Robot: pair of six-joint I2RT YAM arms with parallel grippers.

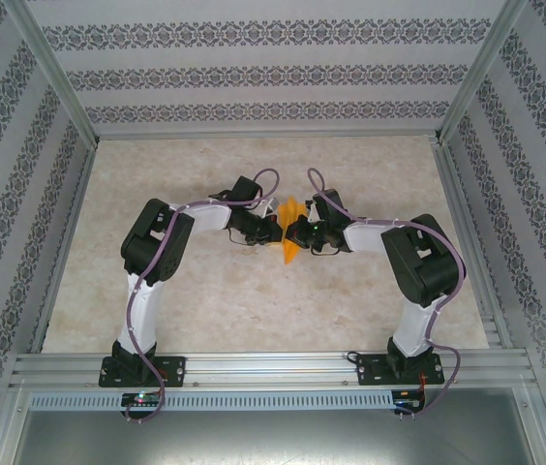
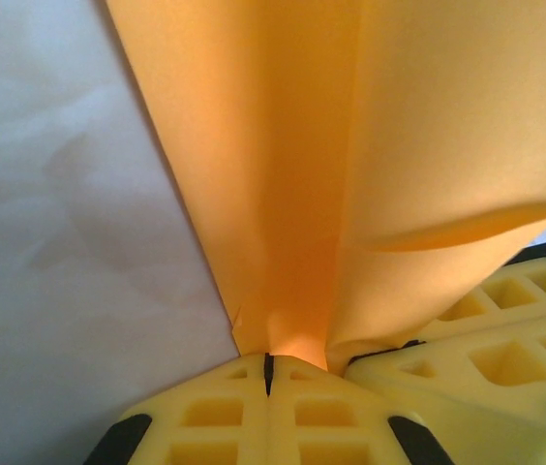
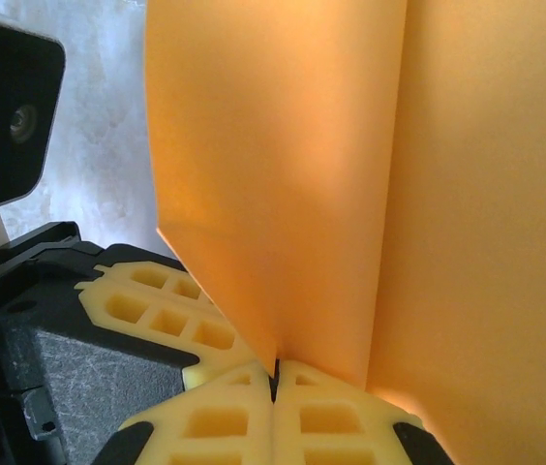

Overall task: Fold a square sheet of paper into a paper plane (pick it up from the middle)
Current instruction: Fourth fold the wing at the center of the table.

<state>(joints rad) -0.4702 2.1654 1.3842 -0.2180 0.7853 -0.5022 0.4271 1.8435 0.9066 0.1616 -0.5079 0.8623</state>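
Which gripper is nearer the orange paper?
Neither, it's a tie: the left gripper is shut on the orange paper from its left side, the right gripper shut on it from the right.

paper: was plain bright orange, at frame centre
fingers: were pale yellow with a grid of square pockets, black corners
arms: were black at the joints, white along the links
cables: were lilac
table: was beige, faintly marbled
walls: were white with bands of grey floral print
rail: was silver, along the lower frame
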